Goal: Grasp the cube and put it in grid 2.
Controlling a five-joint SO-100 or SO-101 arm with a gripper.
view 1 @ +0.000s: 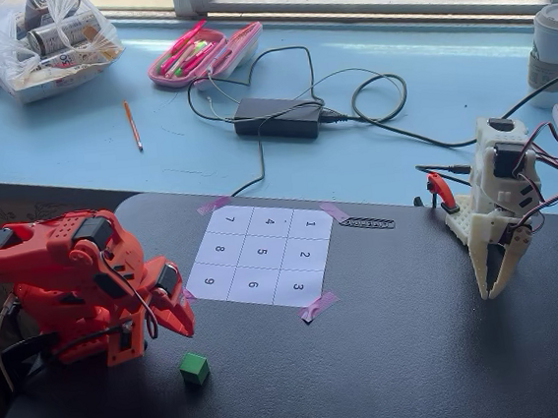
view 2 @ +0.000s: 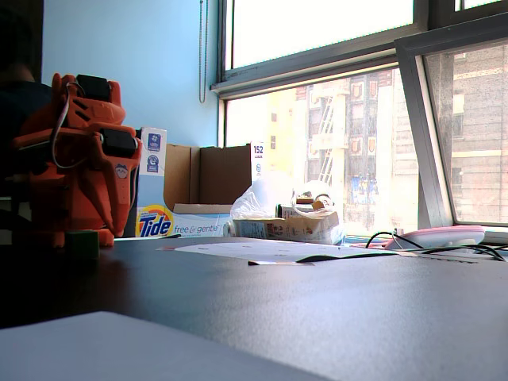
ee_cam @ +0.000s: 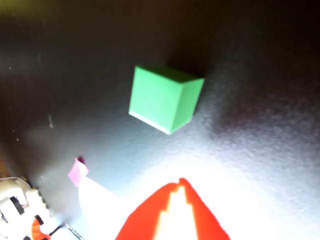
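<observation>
Tide box (view 2: 155,208), sheet numbered 1–9 (view 1: 261,253), cube (view 1: 194,369) off-sheet

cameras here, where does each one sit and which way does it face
A fixed view: high, angled down across the black table toward the window; shows the folded orange arm, its gripper, the green cube, the numbered sheet with grid 2, and a white arm.
Another fixed view: at tabletop height, facing the window; orange arm at left, cube in front of it.
Wrist view: on the gripper, looking down at the cube; red fingertips at the bottom edge.
Shared: all three show the cube.
</observation>
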